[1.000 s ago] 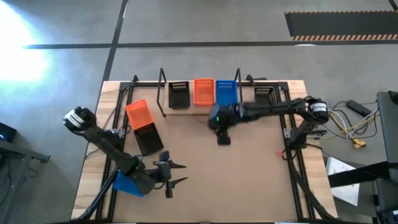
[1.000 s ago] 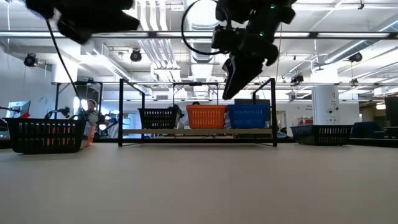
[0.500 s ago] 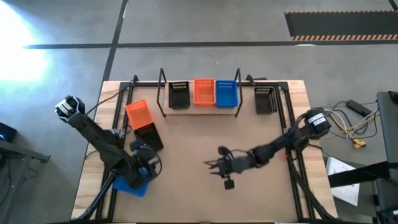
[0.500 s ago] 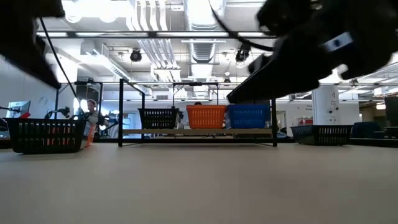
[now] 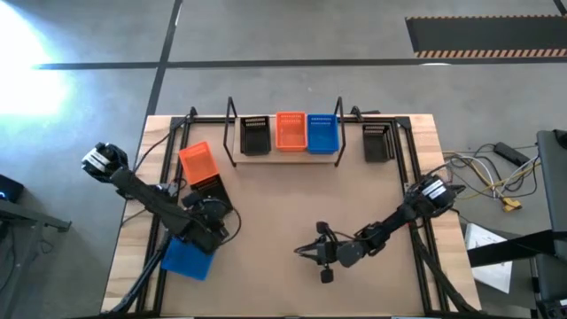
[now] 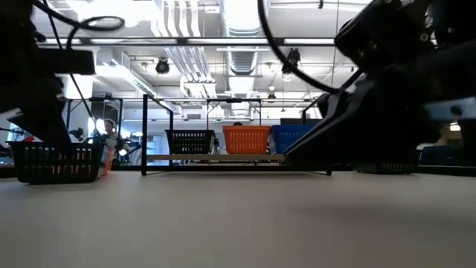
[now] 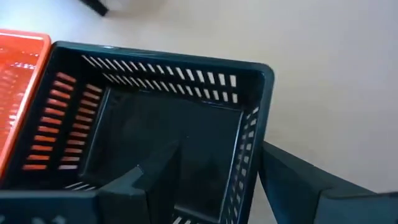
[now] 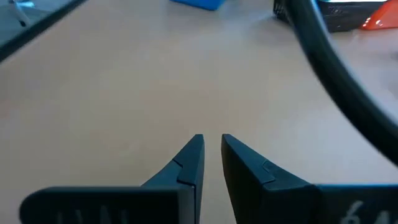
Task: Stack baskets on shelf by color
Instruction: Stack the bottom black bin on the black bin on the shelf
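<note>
- Left gripper [image 7: 214,180], jaws open, straddles one wall of a black basket [image 7: 168,118] beside an orange basket [image 7: 18,81].
- Right gripper [image 8: 210,155], jaws nearly closed and empty, hangs over bare table [image 8: 124,81].

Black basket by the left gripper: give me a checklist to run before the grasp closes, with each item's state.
1. Left gripper open: ok.
2. Its fingers straddle a wall of the black basket, one inside, one outside: ok.
3. Black basket upright, nothing in the part of its interior that shows: ok.
4. Orange basket sits tight against it and may drag along: not ok.
5. Right gripper away over bare table, holding nothing: ok.
6. Black basket on the shelf with nothing on top: ok.
</note>
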You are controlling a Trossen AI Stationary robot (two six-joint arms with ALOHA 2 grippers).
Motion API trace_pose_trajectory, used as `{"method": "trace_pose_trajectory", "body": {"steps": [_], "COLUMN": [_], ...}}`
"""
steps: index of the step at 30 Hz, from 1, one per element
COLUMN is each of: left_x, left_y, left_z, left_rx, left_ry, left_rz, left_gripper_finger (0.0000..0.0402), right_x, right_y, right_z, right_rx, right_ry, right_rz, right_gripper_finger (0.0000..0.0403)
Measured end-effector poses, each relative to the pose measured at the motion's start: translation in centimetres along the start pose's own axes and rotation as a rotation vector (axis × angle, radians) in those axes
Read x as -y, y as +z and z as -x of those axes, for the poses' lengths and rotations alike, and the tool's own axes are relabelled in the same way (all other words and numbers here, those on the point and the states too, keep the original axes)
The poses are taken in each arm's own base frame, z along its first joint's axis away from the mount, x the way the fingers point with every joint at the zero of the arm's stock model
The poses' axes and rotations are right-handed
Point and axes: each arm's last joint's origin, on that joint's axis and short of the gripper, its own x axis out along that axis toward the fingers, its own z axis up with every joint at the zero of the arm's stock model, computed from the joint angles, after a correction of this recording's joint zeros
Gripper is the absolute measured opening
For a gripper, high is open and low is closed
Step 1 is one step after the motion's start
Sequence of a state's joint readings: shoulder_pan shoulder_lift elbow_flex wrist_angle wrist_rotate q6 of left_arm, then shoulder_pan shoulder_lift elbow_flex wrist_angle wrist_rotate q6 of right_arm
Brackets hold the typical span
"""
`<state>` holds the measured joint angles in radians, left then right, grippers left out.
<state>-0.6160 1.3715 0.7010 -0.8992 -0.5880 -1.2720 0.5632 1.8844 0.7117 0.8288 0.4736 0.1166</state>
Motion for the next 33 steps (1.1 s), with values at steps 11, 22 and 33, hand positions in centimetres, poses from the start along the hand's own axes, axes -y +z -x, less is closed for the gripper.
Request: {"method": "trace_pose_trajectory", "body": {"steps": [11,22,33], "left_x": [1.6,8.0,3.8], "left_y": [0.4,7.4,18.4], "left_z": [-1.6,5.3,7.2], "left_rx": [-0.180,0.190,0.454], "left_ry": [-0.042,-0.596,-0.254], "left_rz": [-0.113,-0.491,-0.700], "left_gripper_finger": [0.0045,0.0001,0.0000], "right_x": [-1.3,-1.0,-1.9], "right_y": [-0.7,4.1,4.4], "right_z": [-2.7,3.0,4.2], "right_rx": [-0.034,-0.179,-0.110], "right_ry": [-0.004,0.015,-0.065], "right_rz": [0.052,0.080,0.089], "right_gripper_finger": [0.0048,0.0034,0.0034]}}
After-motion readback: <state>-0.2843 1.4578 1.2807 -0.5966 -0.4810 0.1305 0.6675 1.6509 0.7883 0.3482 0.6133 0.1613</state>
